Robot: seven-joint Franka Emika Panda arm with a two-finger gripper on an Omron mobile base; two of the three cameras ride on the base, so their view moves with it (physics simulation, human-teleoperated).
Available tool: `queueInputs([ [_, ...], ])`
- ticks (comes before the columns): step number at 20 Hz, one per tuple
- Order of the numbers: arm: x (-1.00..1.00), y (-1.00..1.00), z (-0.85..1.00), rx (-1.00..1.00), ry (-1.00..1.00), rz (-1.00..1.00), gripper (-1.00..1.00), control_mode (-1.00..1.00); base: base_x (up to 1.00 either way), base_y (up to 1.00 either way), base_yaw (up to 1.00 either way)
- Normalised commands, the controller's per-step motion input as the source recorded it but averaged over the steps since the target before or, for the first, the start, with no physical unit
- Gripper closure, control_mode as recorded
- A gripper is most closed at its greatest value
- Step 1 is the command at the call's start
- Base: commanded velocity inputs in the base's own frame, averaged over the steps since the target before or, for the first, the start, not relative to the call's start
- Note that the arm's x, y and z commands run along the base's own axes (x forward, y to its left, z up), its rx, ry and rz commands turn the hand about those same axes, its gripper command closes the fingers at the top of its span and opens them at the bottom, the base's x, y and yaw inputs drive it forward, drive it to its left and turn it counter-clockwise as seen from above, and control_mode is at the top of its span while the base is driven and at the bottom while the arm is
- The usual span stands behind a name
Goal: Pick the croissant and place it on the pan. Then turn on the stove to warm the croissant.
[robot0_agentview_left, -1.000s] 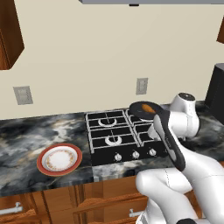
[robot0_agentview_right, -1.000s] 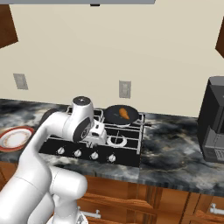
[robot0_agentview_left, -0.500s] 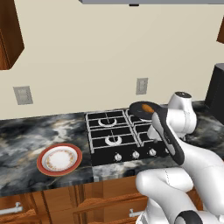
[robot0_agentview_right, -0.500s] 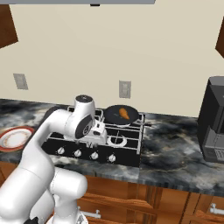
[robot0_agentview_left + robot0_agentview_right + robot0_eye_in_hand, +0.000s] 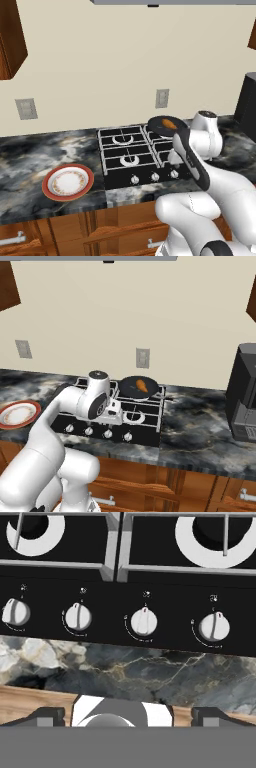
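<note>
Right base view, orange-tan croissant [image 5: 142,386] in round dark pan [image 5: 131,384], black stove [image 5: 145,423]

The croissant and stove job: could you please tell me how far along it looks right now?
Done: the croissant lies in the pan on a rear burner of the stove. In hand: the open gripper faces the knobs without touching any. Left: turning a knob; no flame shows.

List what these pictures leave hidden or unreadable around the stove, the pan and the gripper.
- Gripper: in the hand view only its dark fingertips show, cut by the bottom edge.
- Stove: right side behind the arm in the left base view.
- Knob markings: too small to read.
- Pan handle: not hidden; it shows in the right base view.
</note>
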Motion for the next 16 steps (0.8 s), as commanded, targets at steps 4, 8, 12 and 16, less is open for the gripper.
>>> queueInputs([
  [4,0.02,0.00,-0.15,0.00,0.00,0.02,-1.00,-1.00,0.00,0.00,0.00],
  [8,0.13,0.00,-0.09,0.00,0.00,0.00,-1.00,-1.00,0.00,0.00,0.00],
  [12,0.13,0.00,-0.06,0.00,0.00,0.00,-1.00,-1.00,0.00,0.00,0.00],
  [16,0.12,0.00,-0.07,0.00,0.00,0.00,-1.00,-1.00,0.00,0.00,0.00],
])
